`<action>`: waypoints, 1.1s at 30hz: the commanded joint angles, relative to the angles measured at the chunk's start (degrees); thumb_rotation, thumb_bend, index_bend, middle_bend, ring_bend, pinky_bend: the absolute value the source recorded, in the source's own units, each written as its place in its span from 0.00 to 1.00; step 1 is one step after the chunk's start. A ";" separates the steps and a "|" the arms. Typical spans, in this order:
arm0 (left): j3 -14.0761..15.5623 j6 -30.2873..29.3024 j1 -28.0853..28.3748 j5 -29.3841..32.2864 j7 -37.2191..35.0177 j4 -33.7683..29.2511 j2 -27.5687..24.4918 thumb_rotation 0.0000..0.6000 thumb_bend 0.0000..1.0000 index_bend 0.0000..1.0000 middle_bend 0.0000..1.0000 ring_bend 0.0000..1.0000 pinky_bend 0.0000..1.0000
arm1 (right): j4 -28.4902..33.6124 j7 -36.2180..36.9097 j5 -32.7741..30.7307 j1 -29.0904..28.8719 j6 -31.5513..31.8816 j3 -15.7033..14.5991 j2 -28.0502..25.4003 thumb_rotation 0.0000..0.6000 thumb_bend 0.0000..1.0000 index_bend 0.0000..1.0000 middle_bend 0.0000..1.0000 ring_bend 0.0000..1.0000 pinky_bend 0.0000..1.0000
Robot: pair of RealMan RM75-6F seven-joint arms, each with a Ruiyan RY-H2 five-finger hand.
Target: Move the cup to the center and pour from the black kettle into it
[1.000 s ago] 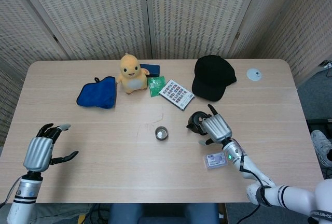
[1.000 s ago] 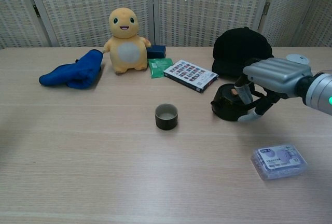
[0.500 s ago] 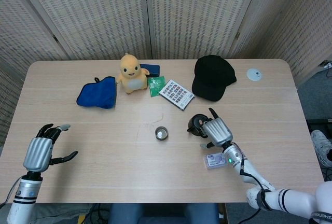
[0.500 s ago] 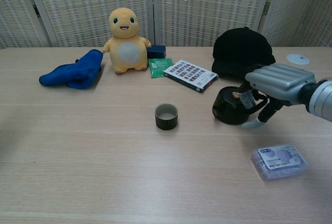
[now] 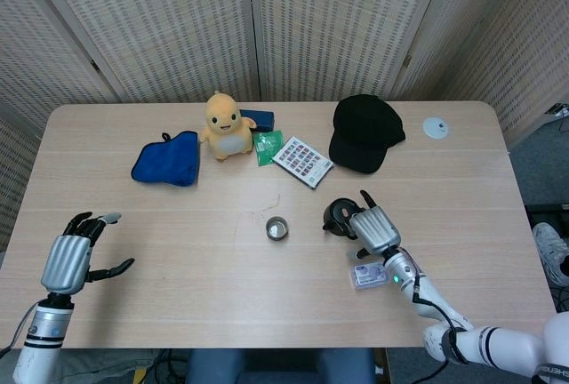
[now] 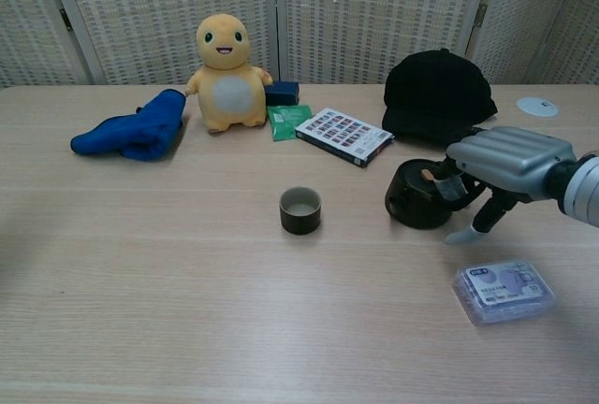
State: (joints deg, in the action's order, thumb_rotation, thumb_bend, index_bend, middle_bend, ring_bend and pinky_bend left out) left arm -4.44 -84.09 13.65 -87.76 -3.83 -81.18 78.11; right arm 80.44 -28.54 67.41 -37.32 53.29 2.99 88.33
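The small dark cup (image 5: 277,228) (image 6: 300,209) stands upright near the table's middle. To its right the black kettle (image 5: 337,216) (image 6: 415,200) sits on the table. My right hand (image 5: 372,228) (image 6: 506,162) is at the kettle's right side, with its fingers (image 6: 442,185) hooked around the handle and its thumb pointing down toward the table. My left hand (image 5: 71,258) hovers at the near left corner, fingers spread and holding nothing. It shows only in the head view.
A clear plastic box (image 6: 504,291) lies near the front, just below my right hand. A black cap (image 6: 435,91), a printed card box (image 6: 343,135), a yellow plush toy (image 6: 224,72) and a blue cloth (image 6: 136,124) line the back.
My right hand has slid a little right and toward the near edge, the kettle shifting slightly with it. The thumb now points down, away from the kettle. The left hand and cup have not moved.
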 commanded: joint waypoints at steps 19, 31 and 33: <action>-0.16 -0.03 0.01 0.15 -0.22 0.48 0.25 0.19 0.06 0.23 0.31 0.31 0.14 | 0.23 1.56 -0.03 1.50 0.42 -0.63 -0.62 0.92 0.00 0.68 0.64 0.55 0.00; -0.26 -0.48 -0.39 0.47 0.29 0.21 -0.24 0.19 0.06 0.23 0.31 0.31 0.14 | -0.90 8.71 -1.91 -0.54 -5.25 1.95 -0.43 1.00 0.00 0.84 0.79 0.73 0.00; -0.29 -0.60 -0.48 0.52 0.34 0.04 -0.41 0.19 0.06 0.23 0.31 0.31 0.14 | -1.29 9.81 -1.47 -1.08 -5.99 2.26 -0.35 1.00 0.00 0.85 0.81 0.76 0.00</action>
State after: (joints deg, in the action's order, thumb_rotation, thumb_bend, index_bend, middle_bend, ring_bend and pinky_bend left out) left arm -4.72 -84.66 13.19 -87.25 -3.49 -81.11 77.73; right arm 79.47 -19.35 65.78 -37.99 47.79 4.91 87.89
